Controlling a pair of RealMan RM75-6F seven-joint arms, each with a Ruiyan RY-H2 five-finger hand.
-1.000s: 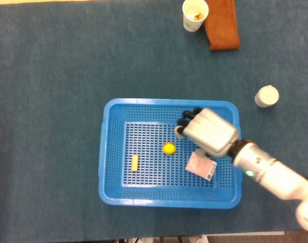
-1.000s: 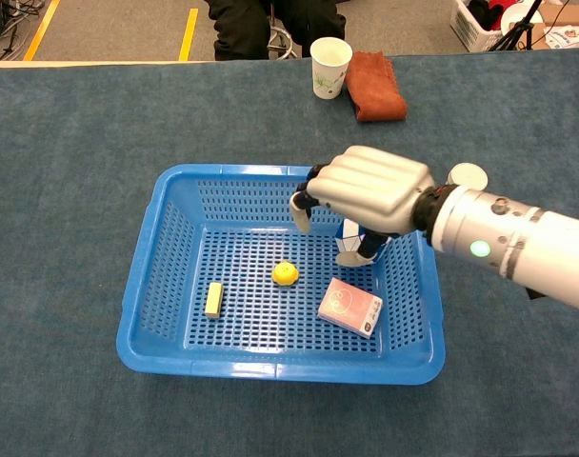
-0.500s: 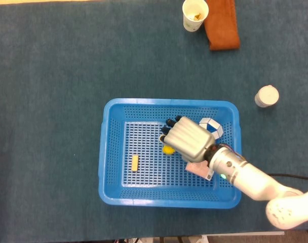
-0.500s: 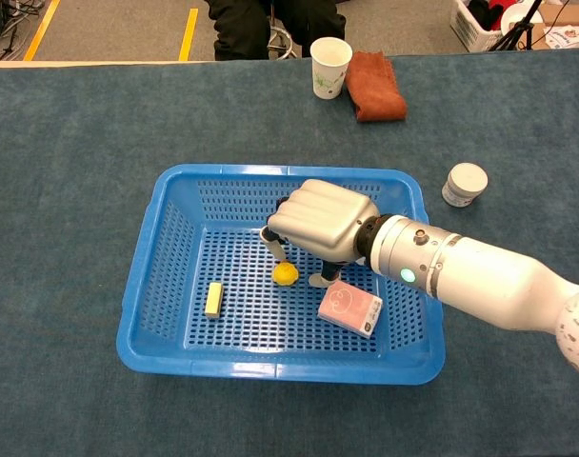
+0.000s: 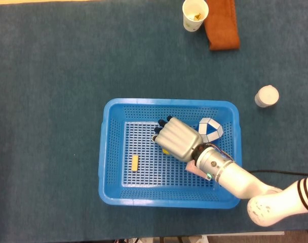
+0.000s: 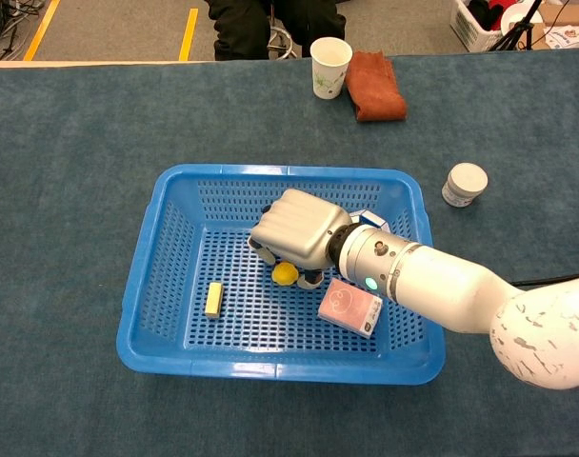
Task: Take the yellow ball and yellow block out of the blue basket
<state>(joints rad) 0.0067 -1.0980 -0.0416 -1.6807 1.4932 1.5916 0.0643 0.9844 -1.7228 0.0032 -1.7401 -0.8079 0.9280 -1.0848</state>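
We are working at a table covered in dark blue-green carpet-like cloth (image 6: 70, 143); beyond its far edge a grey floor with yellow tape lines (image 6: 189, 21) and a seated person's dark legs (image 6: 270, 24) are showing. No writing is proving readable on the pink flat card box (image 6: 349, 307) or the white paper cup (image 6: 329, 67).

Left of our fingers, the small yellow rectangular block (image 6: 213, 298) is lying on the floor of the blue perforated plastic basket (image 6: 147, 276). Our right hand (image 6: 294, 231) is reaching down over the small yellow ball (image 6: 286, 273), its pale-tipped fingers (image 6: 266, 255) curling around the ball; whether they are gripping it we cannot tell. Just right of them, a blue-and-white faceted puzzle (image 5: 210, 129) is sitting, and well beyond, a rust-brown folded cloth (image 6: 375, 86) and white lidded jar (image 6: 464, 184).
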